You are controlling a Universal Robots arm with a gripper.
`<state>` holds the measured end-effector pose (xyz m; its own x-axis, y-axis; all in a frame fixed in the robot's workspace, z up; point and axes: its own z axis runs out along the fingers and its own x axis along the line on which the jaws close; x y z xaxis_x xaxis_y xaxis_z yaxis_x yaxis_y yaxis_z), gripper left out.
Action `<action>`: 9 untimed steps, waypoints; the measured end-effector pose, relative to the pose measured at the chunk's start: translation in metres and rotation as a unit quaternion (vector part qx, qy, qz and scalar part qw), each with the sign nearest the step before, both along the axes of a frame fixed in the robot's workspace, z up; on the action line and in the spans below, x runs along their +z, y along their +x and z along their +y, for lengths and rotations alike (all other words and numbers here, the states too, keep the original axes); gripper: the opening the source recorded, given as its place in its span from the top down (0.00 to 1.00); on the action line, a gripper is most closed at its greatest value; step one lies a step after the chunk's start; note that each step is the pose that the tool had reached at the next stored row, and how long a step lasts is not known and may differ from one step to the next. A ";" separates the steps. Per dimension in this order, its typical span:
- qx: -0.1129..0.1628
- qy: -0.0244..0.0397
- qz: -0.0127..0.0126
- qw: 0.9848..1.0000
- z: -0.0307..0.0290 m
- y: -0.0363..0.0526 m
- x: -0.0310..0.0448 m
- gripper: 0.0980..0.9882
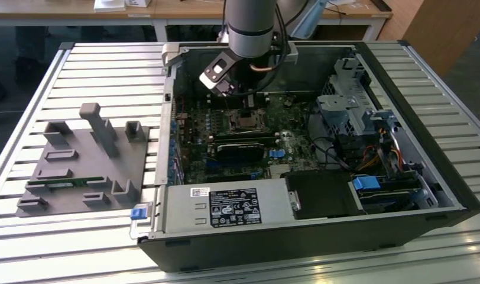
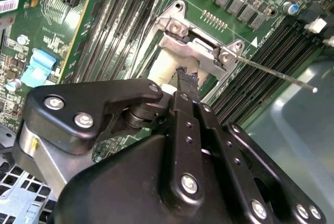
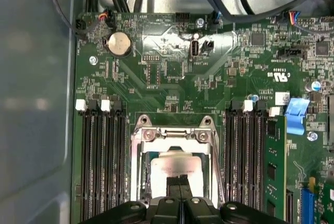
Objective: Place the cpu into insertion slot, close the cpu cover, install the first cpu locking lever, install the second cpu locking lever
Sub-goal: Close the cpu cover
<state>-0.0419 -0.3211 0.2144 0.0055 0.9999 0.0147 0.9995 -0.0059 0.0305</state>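
The open computer case lies on a slatted table, and my arm reaches down into it over the motherboard. The insertion slot sits amid green board below my gripper. In the first wrist view the cpu lies flat in the slot, its pale metal top showing through the window of the cpu cover. My gripper is shut, with its black fingertips together at the cpu's top and nothing visible between them. A thin locking lever sticks out sideways from the socket's hinge end.
Black memory slots flank the socket, with a memory stick and a blue clip on one side. A grey fixture block stands at the exterior view's left. The power supply and drive cage crowd the case.
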 end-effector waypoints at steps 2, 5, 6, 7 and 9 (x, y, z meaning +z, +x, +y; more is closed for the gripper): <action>0.000 0.000 0.000 1.000 0.0000 -0.0015 -0.0015 0.99; 0.000 0.000 0.000 1.000 -0.0001 -0.0022 -0.0025 0.99; 0.000 0.000 0.000 1.000 -0.0001 -0.0025 -0.0027 0.99; 0.000 0.000 0.000 1.000 0.0000 -0.0028 -0.0029 0.99; 0.000 0.000 0.000 1.000 0.0000 -0.0036 -0.0031 0.99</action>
<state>-0.0455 -0.3212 0.2113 0.0054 0.9999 0.0146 0.9995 -0.0058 0.0305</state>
